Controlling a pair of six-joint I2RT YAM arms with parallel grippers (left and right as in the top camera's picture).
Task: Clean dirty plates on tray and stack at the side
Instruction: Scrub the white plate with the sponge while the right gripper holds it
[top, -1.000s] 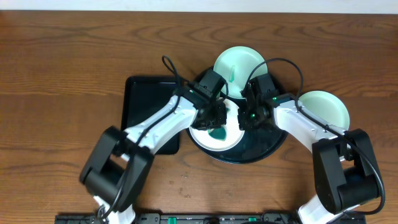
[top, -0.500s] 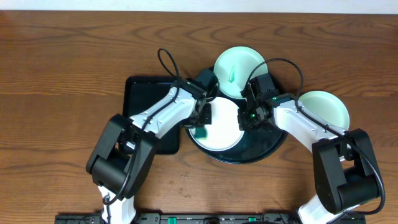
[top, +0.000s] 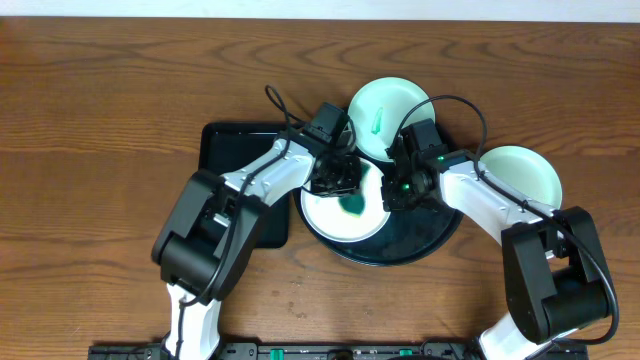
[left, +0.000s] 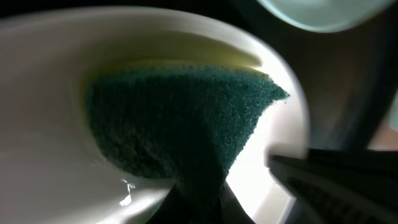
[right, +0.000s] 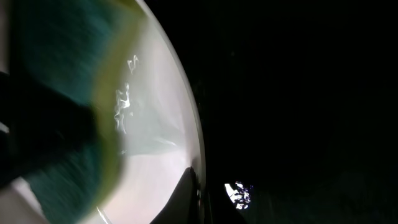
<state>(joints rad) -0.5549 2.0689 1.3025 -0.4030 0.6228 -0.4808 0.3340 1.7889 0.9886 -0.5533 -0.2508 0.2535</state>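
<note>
Overhead camera: fixed above the table (top: 100, 100), facing straight down, far enough back to take in the full width of the working area, with the round black tray (top: 410, 245) near mid-frame. Left wrist camera: set very close, facing down and forward into the white plate (top: 335, 225); the green sponge (top: 351, 205) sits at the centre of its frame, with the edges out of focus. Right wrist camera: equally close, sighting low along the same plate's rim, with the tray dark on the right side and the sponge blurred at left. Shared ground: plate and sponge appear in all three views.
</note>
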